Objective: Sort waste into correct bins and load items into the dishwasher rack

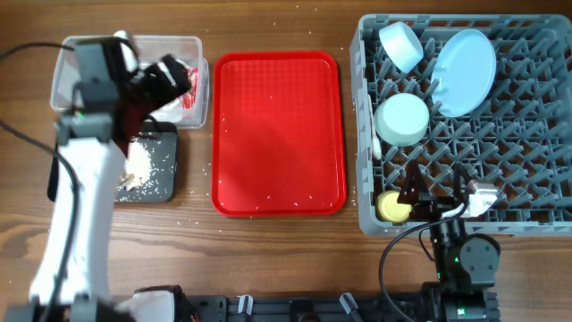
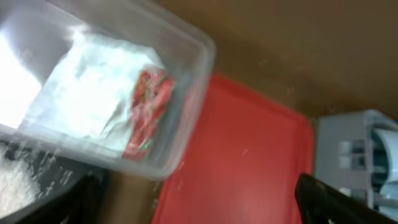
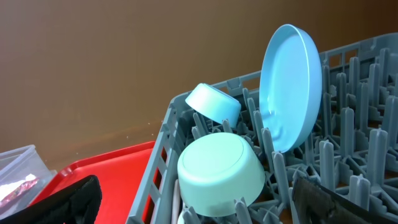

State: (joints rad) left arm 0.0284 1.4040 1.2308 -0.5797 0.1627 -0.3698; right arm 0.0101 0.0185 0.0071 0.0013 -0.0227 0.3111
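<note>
The clear tub (image 1: pixel 67 85) at the back left holds the white napkin (image 2: pixel 93 99) and the red wrapper (image 2: pixel 148 109). My left gripper (image 1: pixel 165 79) hovers over the tub's right part; in the left wrist view it (image 2: pixel 196 196) is open and empty. The black tray (image 1: pixel 165 183) in front of the tub holds crumbly food scraps (image 1: pixel 143 165). The grey rack (image 1: pixel 371 215) at the right holds two bowls (image 1: pixel 400 45) (image 1: pixel 402 119), the blue plate (image 1: pixel 465 72) on edge and the yellow cup (image 1: pixel 391 207). My right gripper (image 1: pixel 440 199) is open and empty over the rack's front edge.
The flat red serving tray (image 1: pixel 277 134) lies between the bins and the rack, with a few crumbs on it. Crumbs are scattered on the wooden table around the black tray. A white cutlery handle (image 3: pixel 178 200) shows inside the rack's left wall.
</note>
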